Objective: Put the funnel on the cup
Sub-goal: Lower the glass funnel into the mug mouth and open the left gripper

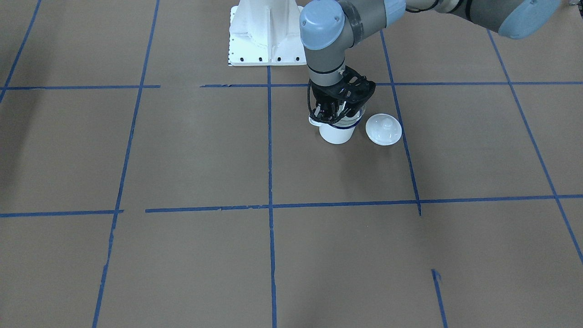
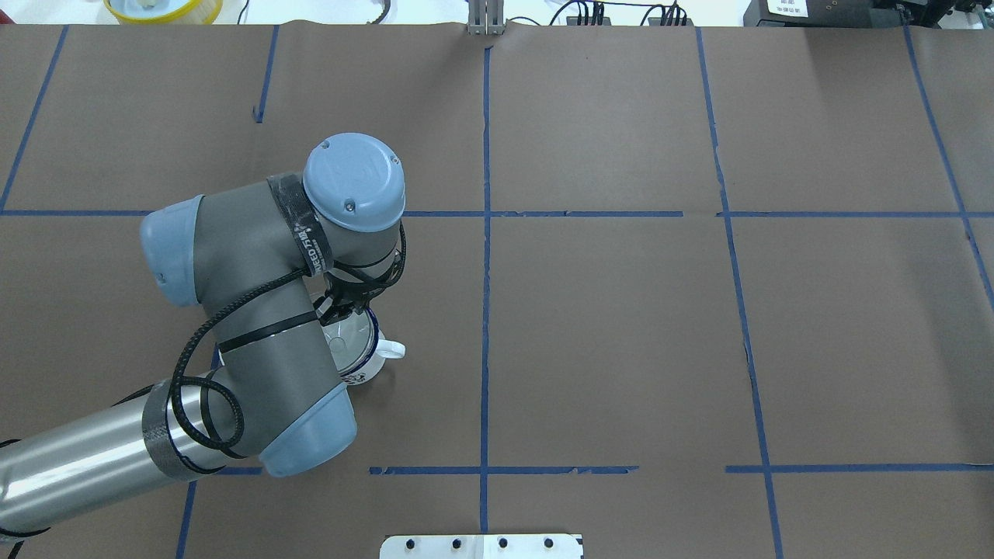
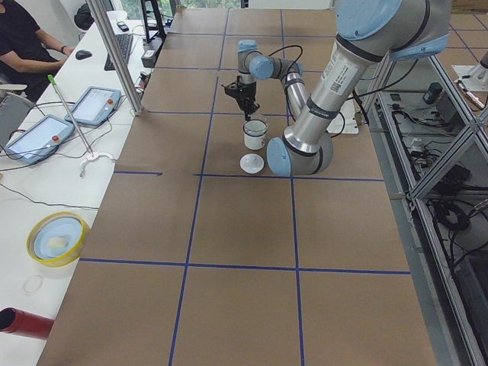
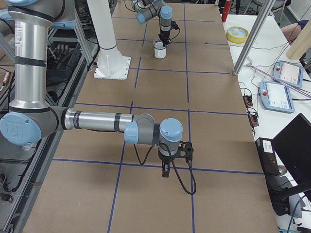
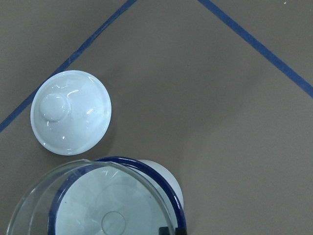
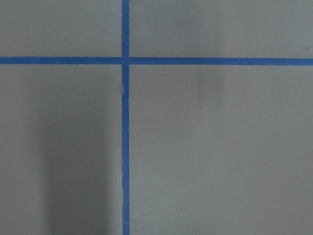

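The left gripper (image 1: pixel 336 114) seemingly holds the funnel (image 5: pixel 93 205) above the cup (image 1: pixel 337 135).

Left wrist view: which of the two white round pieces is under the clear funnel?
The cup, with the dark blue rim; the funnel overlaps its mouth. The knobbed lid lies apart beside it, uncovered.

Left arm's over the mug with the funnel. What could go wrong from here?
1. In the left wrist view the funnel looks off-centre to the cup and its blue rim; released so, it may settle tilted or slip off.
2. The white knobbed lid lies close beside the cup; a falling funnel or the left gripper pulling away low could knock it.
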Available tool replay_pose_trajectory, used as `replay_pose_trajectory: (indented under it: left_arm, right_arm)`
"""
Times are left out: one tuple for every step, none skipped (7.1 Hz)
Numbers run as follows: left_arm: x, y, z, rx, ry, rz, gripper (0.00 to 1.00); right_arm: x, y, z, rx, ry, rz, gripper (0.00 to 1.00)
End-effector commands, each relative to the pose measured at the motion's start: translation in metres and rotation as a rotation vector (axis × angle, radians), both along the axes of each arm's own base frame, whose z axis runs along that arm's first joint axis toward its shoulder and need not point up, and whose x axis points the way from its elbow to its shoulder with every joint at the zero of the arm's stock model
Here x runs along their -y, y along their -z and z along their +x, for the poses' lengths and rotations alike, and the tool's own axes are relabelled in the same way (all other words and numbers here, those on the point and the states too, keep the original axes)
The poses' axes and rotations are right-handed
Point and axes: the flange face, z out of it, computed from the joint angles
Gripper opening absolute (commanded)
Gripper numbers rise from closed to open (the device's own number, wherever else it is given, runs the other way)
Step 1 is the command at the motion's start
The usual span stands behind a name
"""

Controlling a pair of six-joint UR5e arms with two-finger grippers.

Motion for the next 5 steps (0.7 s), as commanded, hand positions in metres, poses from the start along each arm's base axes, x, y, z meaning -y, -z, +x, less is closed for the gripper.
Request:
replay_pose_trajectory:
  left_arm:
    - [0.0004, -0.0001, 0.0013, 0.0, -0.006, 0.004, 0.0]
    - [0.0004, -0.0001, 0.0013, 0.0, -0.007, 0.005, 0.0]
    - [0.0004, -0.0011, 0.0012, 0.001, -0.011, 0.006, 0.3]
    - [0.0002, 0.0005, 0.0009, -0.001, -0.039, 0.026, 0.58]
    - [0.0001, 0.001, 0.0005, -0.002, -0.04, 0.029, 0.75]
  right_arm:
    - [0.0, 0.0, 0.0, 0.0, 0.0, 0.0, 1.0]
    - [0.0, 0.0, 0.0, 0.0, 0.0, 0.0, 1.0]
    - [0.0, 0.0, 0.0, 0.0, 0.0, 0.0, 1.0]
    - [0.0, 0.0, 0.0, 0.0, 0.0, 0.0, 1.0]
    - [0.0, 0.0, 0.0, 0.0, 0.0, 0.0, 1.0]
